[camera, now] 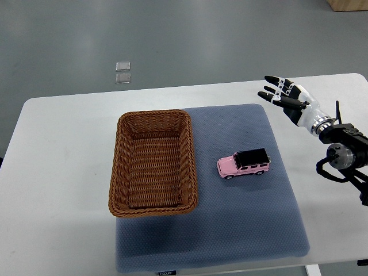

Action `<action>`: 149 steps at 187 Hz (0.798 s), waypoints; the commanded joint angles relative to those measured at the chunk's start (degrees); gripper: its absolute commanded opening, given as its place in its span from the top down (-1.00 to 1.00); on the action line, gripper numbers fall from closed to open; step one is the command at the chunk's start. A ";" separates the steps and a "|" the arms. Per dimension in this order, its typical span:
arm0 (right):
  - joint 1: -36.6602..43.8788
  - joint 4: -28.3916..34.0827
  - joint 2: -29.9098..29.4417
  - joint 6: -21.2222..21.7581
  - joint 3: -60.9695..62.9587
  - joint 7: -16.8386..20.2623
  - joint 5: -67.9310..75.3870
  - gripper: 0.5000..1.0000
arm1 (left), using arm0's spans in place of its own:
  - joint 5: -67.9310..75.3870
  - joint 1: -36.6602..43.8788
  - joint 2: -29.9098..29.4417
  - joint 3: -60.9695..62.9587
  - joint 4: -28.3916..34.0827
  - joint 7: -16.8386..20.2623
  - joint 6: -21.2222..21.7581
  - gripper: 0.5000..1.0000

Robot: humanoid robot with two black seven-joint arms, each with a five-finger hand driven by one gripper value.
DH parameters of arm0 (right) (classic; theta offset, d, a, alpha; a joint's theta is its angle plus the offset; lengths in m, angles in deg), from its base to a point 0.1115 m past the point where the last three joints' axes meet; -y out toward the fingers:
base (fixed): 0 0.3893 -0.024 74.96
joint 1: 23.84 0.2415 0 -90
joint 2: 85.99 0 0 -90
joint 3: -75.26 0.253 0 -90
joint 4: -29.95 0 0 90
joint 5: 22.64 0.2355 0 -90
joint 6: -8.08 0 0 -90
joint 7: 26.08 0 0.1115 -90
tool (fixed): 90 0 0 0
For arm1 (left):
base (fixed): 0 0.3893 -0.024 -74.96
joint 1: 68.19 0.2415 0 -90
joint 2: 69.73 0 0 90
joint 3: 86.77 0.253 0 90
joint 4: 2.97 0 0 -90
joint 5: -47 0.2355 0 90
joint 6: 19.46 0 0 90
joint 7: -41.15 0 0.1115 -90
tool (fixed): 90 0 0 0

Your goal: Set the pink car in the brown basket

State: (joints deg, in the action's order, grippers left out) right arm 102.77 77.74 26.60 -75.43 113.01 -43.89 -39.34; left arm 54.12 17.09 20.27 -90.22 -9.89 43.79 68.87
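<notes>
A pink toy car with a black roof [244,163] stands on the blue-grey mat [247,218], nose pointing left. To its left on the same mat sits the brown wicker basket [118,172], with nothing inside it. My right hand [283,94] hovers above the table's far right, up and to the right of the car and well apart from it. Its fingers are spread and hold nothing. The right arm comes in from the right edge. The left arm does not show.
The white table [57,172] carries the mat. Two small clear squares [123,72] lie on the grey floor beyond the table. A wooden corner [348,4] shows at the top right.
</notes>
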 commanded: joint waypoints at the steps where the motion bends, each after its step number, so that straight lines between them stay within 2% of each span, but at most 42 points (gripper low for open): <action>1: 0.13 0.64 1.40 1.25 -0.05 -0.03 -1.85 -0.64 | 0.01 0.07 0.00 -0.07 0.06 0.09 0.00 -1.00; 41: 0.21 1.34 4.82 5.02 -0.40 -2.58 -12.31 -0.64 | 0.01 0.07 0.00 0.02 0.15 0.09 0.00 -1.00; 65: 1.09 2.66 8.07 7.48 -3.03 -5.30 -20.39 -0.64 | 0.01 0.07 0.00 0.02 0.15 0.00 0.00 -1.00; 112: 2.85 8.63 15.28 7.49 -8.74 -9.87 -37.44 -0.64 | 0.01 0.24 0.00 0.02 0.24 0.00 0.09 -1.00; 149: 3.29 12.68 18.10 6.96 -10.94 -11.10 -47.64 -0.64 | 0.01 0.33 0.00 0.02 0.32 0.00 0.09 -1.00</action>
State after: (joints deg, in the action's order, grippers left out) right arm 105.99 88.34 43.50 -68.11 103.01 -54.62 -82.35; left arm 54.12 17.42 20.27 -90.19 -9.57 43.78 68.96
